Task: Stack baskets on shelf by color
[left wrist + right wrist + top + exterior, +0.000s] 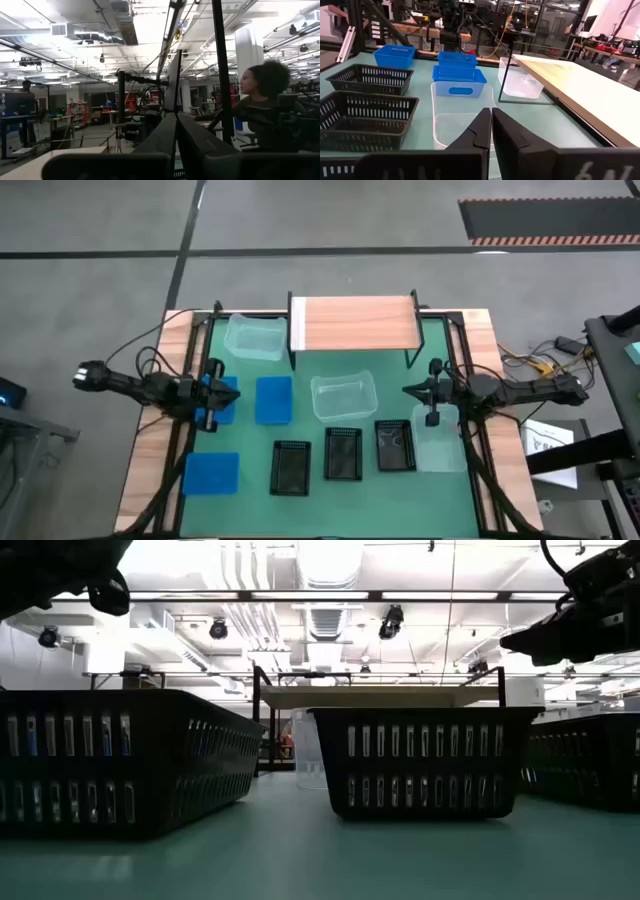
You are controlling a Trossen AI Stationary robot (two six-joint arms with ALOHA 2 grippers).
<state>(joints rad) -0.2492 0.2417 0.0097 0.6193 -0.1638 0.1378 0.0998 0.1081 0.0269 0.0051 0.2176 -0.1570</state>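
The wooden-topped shelf (350, 320) stands at the table's far edge on thin black legs. Clear baskets sit left of the shelf (255, 337), in front of it (343, 397) and near the right edge (437, 438). Three blue baskets (273, 399) (211, 473) (222, 402) lie on the left. Three black mesh baskets (291, 467) (343, 453) (395, 445) line the near side. My left gripper (208, 395) (176, 116) hovers shut over the leftmost blue basket. My right gripper (432, 392) (491, 111) is shut above the table, just beyond the right clear basket.
The green mat (330, 500) has wooden strips along both sides. The table's black frame posts stand at its left and right sides. A person (265, 100) sits in the room beyond the table. Cables lie off the table's right edge (545, 360).
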